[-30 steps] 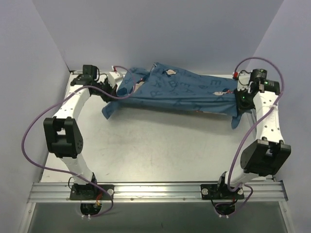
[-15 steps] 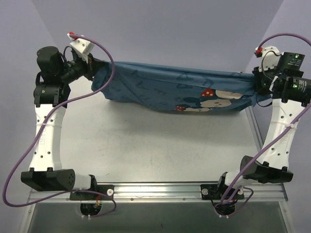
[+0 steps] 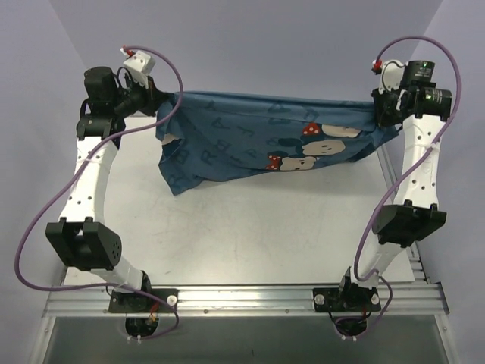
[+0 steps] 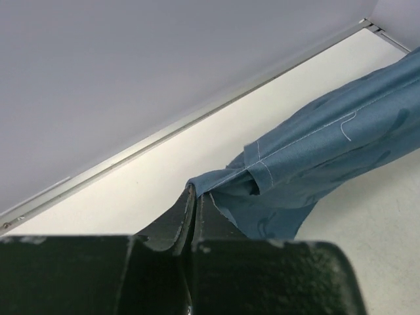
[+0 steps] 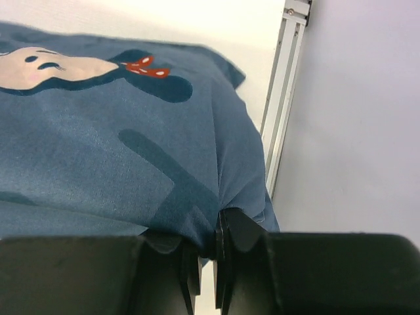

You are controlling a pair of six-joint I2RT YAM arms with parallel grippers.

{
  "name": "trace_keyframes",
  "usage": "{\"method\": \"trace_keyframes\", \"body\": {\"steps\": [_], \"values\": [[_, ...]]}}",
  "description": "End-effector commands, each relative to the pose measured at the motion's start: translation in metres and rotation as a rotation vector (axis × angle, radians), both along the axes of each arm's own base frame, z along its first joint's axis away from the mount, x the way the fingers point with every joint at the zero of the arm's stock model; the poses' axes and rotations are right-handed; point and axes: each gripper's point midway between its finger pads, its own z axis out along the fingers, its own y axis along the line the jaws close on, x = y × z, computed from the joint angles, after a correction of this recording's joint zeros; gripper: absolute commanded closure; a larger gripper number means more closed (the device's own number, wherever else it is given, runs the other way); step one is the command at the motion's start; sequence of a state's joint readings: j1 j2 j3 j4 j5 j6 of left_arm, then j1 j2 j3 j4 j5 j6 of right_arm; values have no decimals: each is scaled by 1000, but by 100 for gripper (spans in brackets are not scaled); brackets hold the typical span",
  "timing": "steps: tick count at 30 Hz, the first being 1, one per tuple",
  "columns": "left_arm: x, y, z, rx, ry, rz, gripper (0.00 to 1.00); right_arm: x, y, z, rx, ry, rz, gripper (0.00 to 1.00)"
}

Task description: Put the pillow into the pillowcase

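Note:
The blue pillowcase (image 3: 265,140), printed with letters and mouse faces with red bows, hangs stretched in the air between my two grippers above the back of the table. My left gripper (image 3: 155,102) is shut on its left top corner; in the left wrist view the fingertips (image 4: 195,193) pinch the hemmed edge of the pillowcase (image 4: 315,157). My right gripper (image 3: 380,108) is shut on the right top corner, with the cloth (image 5: 98,151) bunched between its jaws (image 5: 218,220). The lower left part sags towards the table. The pillow is out of view.
The white table (image 3: 250,227) lies below the cloth, with grey walls close at the back and sides. An aluminium rail (image 3: 242,299) carries both arm bases at the near edge. Purple cables (image 3: 45,220) loop beside each arm.
The pillowcase went from being held low over the table to hanging higher between both raised grippers. Since half a second ago both grippers moved slightly inward and the cloth now shows more of its printed face.

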State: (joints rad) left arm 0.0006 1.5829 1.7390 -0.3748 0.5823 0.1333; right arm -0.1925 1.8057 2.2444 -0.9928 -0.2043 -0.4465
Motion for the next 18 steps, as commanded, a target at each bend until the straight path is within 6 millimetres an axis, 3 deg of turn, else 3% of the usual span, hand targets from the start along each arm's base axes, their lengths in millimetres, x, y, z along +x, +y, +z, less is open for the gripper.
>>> {"method": "trace_keyframes", "body": {"steps": [1,4,7,9,10,12,13,14,15,16,18], "values": [[14,53,75,12,-244,222,100,0,-39,81,-142,-257,-146,100],[11,51,86,0,-269,210,100,-7,-38,93,-142,-291,-151,100],[-3,44,87,0,-273,170,100,-30,-37,103,-171,-305,-128,100],[-24,40,85,15,-277,144,100,-57,-37,96,-183,-279,-127,100],[-44,38,93,19,-296,141,100,-67,-37,92,-202,-261,-117,100],[-62,36,76,31,-263,132,100,-101,-32,82,-229,-219,-101,100],[-86,33,84,35,-281,119,100,-114,-31,80,-247,-206,-98,100],[-98,32,83,45,-286,114,100,-139,-28,88,-282,-222,-86,100],[-106,32,71,47,-262,112,100,-149,-27,74,-289,-185,-80,100],[-129,29,77,50,-278,107,100,-160,-25,74,-304,-187,-78,100],[-145,29,71,58,-268,109,100,-189,-19,69,-323,-182,-73,100]]}}
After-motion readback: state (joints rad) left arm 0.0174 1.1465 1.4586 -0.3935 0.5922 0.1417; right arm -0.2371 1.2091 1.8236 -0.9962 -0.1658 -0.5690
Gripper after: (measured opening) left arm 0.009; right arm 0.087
